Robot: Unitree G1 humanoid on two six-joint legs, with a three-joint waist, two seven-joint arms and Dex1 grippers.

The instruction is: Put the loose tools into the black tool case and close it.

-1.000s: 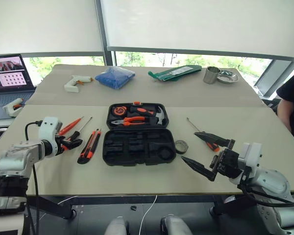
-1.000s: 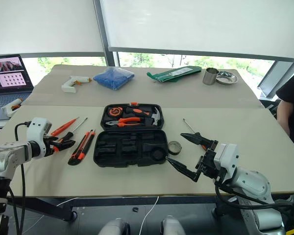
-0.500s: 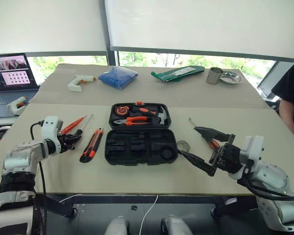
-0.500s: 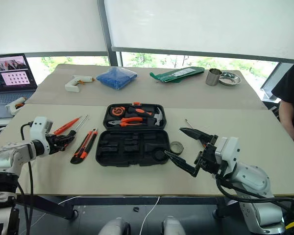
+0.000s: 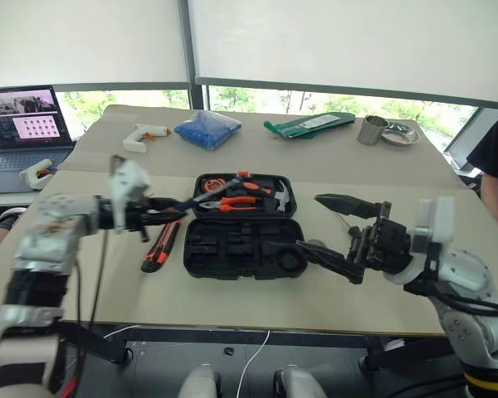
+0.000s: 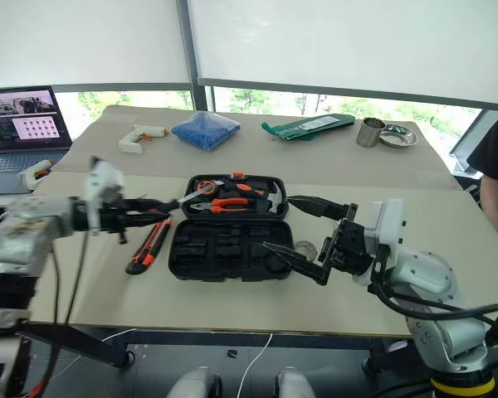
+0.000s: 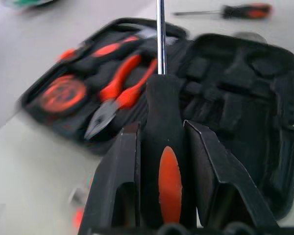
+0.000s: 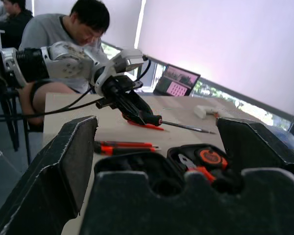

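Beige tabletop (image 5: 257, 303) is carrying the open black tool case (image 5: 239, 247) at centre. A utility knife (image 5: 158, 246) is lying just beside the case's left edge; a small tape roll (image 6: 295, 249) is sitting at its right. Toward the far edge, a white glue gun (image 5: 143, 135), blue bag (image 5: 206, 128), green pouch (image 5: 309, 123), metal cup (image 5: 370, 130) and dish (image 5: 401, 134) are resting in a row.

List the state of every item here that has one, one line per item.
Black tool case: open, lid flat on table.
Left end effector: shut on a black-and-orange screwdriver, lifted over the case.
Right end effector: open, holding nothing.
Utility knife: lying loose beside the case.
Laptop: open, screen lit.
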